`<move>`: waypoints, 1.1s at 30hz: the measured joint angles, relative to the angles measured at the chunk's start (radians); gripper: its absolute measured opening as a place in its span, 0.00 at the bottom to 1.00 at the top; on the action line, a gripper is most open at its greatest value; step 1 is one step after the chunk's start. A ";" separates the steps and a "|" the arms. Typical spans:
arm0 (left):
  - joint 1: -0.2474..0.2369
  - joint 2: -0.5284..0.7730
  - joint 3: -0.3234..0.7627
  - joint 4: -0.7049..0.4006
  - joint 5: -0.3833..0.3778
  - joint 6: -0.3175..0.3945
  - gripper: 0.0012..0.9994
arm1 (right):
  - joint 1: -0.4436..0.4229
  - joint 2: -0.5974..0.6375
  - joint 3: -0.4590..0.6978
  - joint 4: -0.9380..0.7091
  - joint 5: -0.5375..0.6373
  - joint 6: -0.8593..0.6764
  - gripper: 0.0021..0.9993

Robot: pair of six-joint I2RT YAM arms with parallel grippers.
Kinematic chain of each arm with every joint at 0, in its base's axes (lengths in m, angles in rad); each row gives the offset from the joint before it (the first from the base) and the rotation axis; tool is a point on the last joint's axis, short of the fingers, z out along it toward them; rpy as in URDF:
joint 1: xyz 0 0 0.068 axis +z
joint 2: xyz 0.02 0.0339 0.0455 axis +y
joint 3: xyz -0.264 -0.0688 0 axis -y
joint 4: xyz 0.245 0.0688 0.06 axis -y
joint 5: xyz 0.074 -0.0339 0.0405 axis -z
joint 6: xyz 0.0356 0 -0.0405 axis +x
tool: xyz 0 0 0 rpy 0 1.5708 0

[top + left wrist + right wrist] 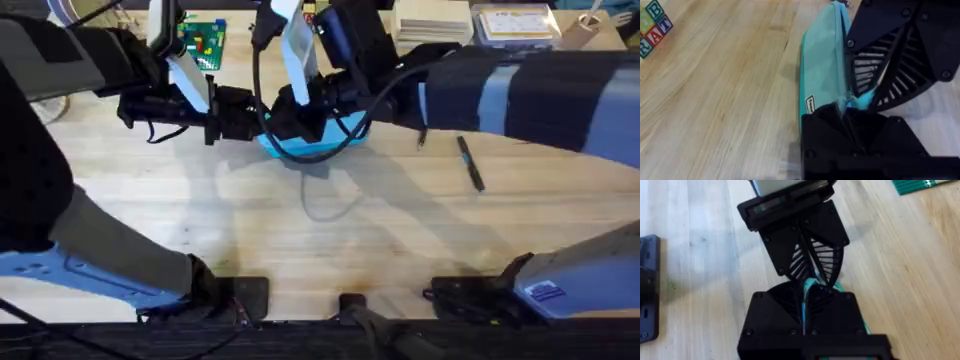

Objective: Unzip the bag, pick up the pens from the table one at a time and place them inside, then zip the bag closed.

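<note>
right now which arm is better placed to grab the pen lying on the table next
Right, probably. The pen lies on the table on the right arm's side of the bag. Both the left gripper and the right gripper are pinching the bag, so the right would have to let go first.

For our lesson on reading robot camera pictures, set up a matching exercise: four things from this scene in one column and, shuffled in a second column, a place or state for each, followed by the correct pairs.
Column 1
1. bag
2. pen
3. left hand
4. letter blocks

Column 2
A. lying loose on the table, to the right of the arms
B. pinched at one end by both hands
C. resting on the wood away from the bag, untouched
D. shut on the bag's end, facing the right hand

Pairs: 1-B, 2-A, 3-D, 4-C
</note>
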 joint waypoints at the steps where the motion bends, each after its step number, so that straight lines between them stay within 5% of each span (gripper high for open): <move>1: 0.000 0.000 0.000 0.000 0.000 0.000 0.04 | 0.001 0.000 0.000 0.001 0.001 0.000 0.03; 30: 0.000 0.000 0.000 -0.002 -0.007 0.003 0.04 | 0.001 0.000 0.008 -0.042 0.002 0.000 0.03; 33: 0.000 0.000 0.000 -0.001 -0.008 0.003 0.04 | 0.001 0.000 0.008 -0.043 0.000 0.001 0.11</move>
